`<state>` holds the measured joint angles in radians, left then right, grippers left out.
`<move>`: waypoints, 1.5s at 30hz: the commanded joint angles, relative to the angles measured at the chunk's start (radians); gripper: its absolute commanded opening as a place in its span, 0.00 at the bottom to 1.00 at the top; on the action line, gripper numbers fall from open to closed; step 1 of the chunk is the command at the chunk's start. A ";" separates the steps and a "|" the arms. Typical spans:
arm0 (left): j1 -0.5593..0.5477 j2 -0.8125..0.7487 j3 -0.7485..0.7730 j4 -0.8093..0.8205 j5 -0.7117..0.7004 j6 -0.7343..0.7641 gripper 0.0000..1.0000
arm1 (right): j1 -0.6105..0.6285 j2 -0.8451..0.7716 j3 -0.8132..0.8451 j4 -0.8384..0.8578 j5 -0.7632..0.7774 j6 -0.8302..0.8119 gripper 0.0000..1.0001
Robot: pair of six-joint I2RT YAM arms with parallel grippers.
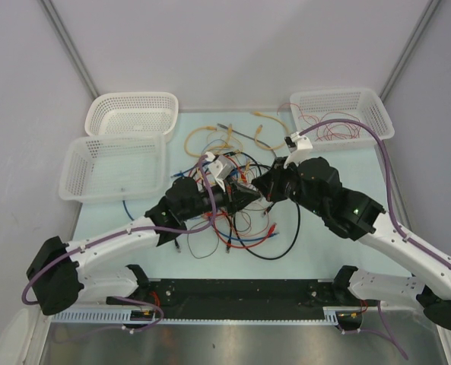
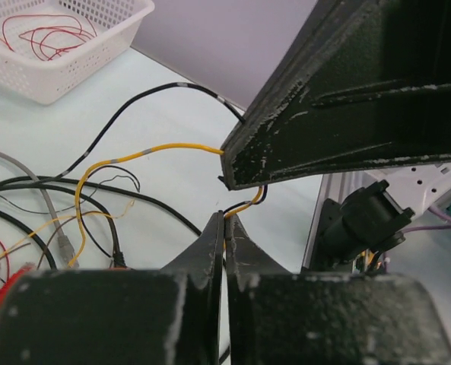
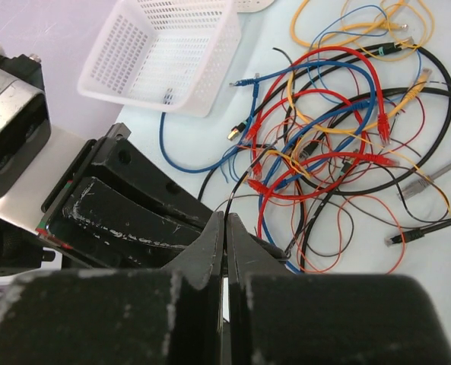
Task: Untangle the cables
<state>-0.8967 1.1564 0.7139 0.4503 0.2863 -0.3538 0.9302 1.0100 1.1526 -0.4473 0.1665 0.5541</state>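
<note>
Cables (image 1: 240, 228) heaped at centre of top view. Left gripper (image 2: 225, 228) pinching yellow cable (image 2: 172, 145). Right gripper (image 3: 225, 224) pressed together (whether wire is caught, cannot tell). Risk: tips crowded close, so pulling apart likely cinches loops and drags whole heap along.

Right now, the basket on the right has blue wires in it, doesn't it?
Not quite. The wires in that basket are red, not blue. The top view shows it.
</note>
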 commanded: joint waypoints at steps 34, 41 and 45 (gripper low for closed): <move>0.211 0.026 1.149 -0.871 -0.866 0.137 0.00 | -0.002 0.025 0.010 -0.007 0.123 -0.166 0.82; 0.213 0.175 1.492 -0.894 -0.814 0.176 0.00 | -0.005 0.047 -0.048 0.107 0.114 -0.200 0.83; 0.211 0.223 1.598 -0.912 -0.773 0.165 0.00 | -0.004 0.090 -0.102 0.281 0.051 -0.223 0.86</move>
<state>-0.6884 1.3445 2.2337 -0.4446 -0.5240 -0.2157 0.9272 1.0618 1.0840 -0.3683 0.2771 0.3725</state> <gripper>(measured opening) 0.004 0.847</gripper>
